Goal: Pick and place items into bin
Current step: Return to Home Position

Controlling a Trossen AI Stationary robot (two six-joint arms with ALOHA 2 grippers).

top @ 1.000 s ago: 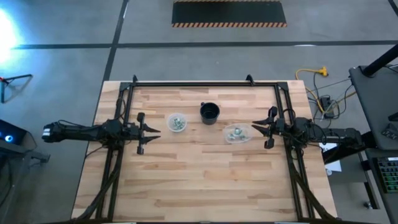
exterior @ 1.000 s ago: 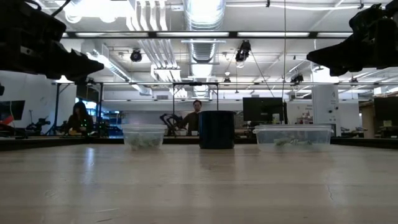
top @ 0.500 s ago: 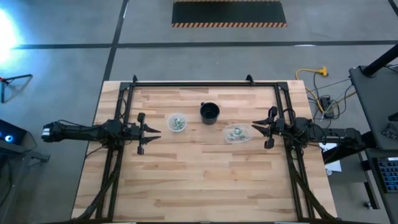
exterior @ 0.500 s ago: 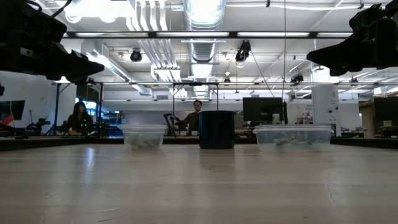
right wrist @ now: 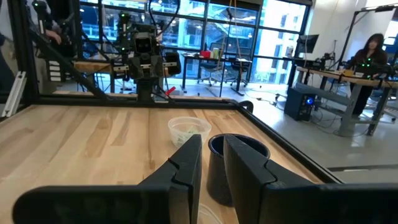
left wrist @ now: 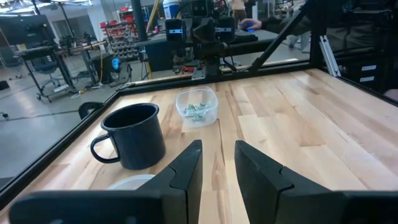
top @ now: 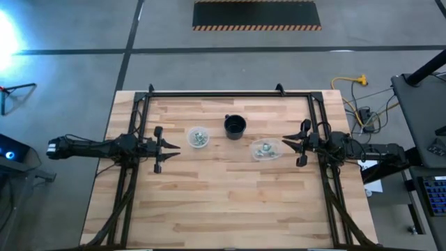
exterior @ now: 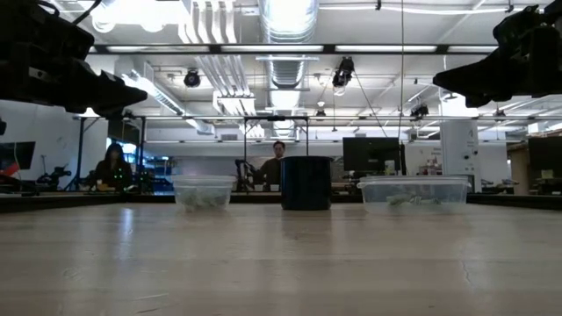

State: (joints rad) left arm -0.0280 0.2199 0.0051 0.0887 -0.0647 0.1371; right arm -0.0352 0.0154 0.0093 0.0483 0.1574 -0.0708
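Tiny pale green and whitish pieces lie in two clear cups on the table: one (top: 198,137) left of a black mug (top: 235,126), one (top: 265,149) right of it. In the low view the cups (exterior: 204,191) (exterior: 413,192) flank the mug (exterior: 306,183). My left gripper (top: 172,148) hovers left of the left cup, and its fingers (left wrist: 217,163) stand a narrow gap apart, empty. My right gripper (top: 287,143) hovers right of the right cup, and its fingers (right wrist: 211,163) also stand a narrow gap apart, empty. Both are well above the table.
A black metal frame (top: 230,93) runs along the table's far edge and down both sides. Bare wood (top: 230,202) lies between the cups and the near edge. People sit at desks (exterior: 112,167) in the room beyond the table.
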